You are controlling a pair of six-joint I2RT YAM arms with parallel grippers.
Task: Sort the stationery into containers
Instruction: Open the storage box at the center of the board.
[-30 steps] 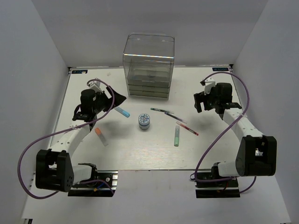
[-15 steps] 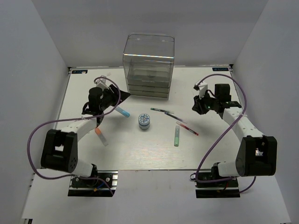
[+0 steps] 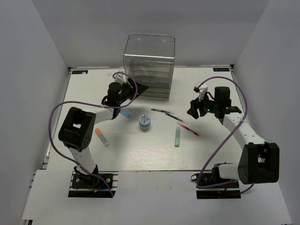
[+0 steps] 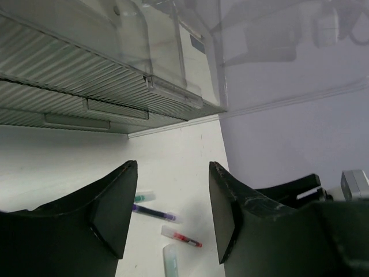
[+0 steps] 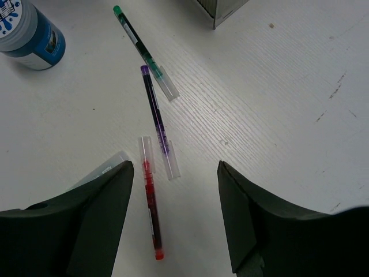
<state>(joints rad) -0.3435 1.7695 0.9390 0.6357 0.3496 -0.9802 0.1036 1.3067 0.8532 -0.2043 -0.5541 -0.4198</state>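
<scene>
Beside the drawer unit (image 3: pixel 149 70), left gripper (image 4: pixel 173 170) agape, right gripper (image 5: pixel 174 168) agape over pens (image 5: pixel 154 109).

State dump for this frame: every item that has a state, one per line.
left gripper: jaws open, empty
right gripper: jaws open, empty
drawer unit: upright, drawers shut
pot: upright, lid on
green pen: flat, capped
purple pen: flat, capped
red pen: flat, capped
green marker: lying flat
blue-cap marker: flat, capped
orange-cap marker: flat, capped
</scene>
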